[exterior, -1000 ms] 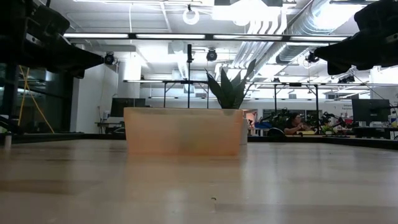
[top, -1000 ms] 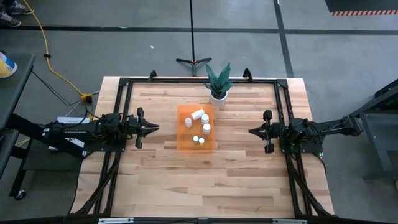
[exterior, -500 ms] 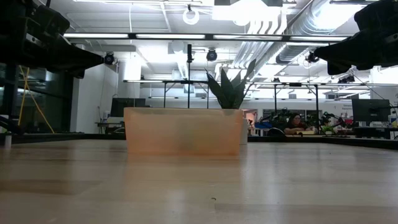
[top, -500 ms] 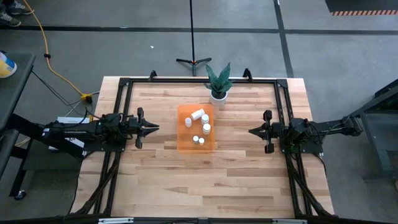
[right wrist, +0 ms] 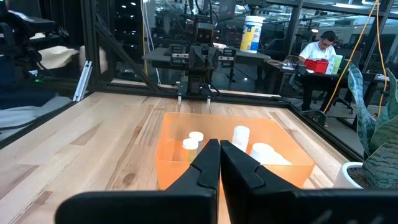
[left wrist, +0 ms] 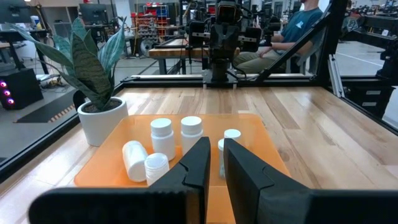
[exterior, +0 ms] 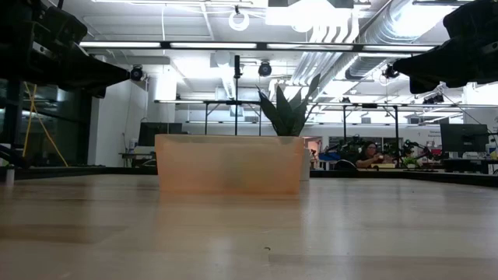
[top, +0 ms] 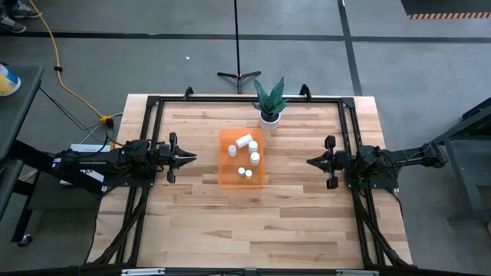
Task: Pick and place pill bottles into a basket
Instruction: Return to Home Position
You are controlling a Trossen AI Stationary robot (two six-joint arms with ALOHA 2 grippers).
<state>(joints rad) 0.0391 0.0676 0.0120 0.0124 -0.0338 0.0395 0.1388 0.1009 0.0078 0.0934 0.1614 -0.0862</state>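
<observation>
The translucent orange basket (top: 242, 158) stands at the table's middle; it also shows in the low view (exterior: 229, 163). Several small white pill bottles lie and stand inside it (top: 244, 141) (top: 255, 158) (top: 244, 173), seen closer in the left wrist view (left wrist: 161, 138) (left wrist: 134, 160) and the right wrist view (right wrist: 240, 135). My left gripper (top: 192, 158) hovers left of the basket, partly open and empty, pointing at it. My right gripper (top: 310, 162) hovers right of the basket, shut and empty, pointing at it.
A white plant pot with green leaves (top: 268, 113) stands just beyond the basket's far right corner. A black frame (top: 245, 98) runs along the table's edges. People sit in the room beyond the table (left wrist: 292, 28) (right wrist: 320, 46). Bare wood lies toward the near edge (top: 245, 222).
</observation>
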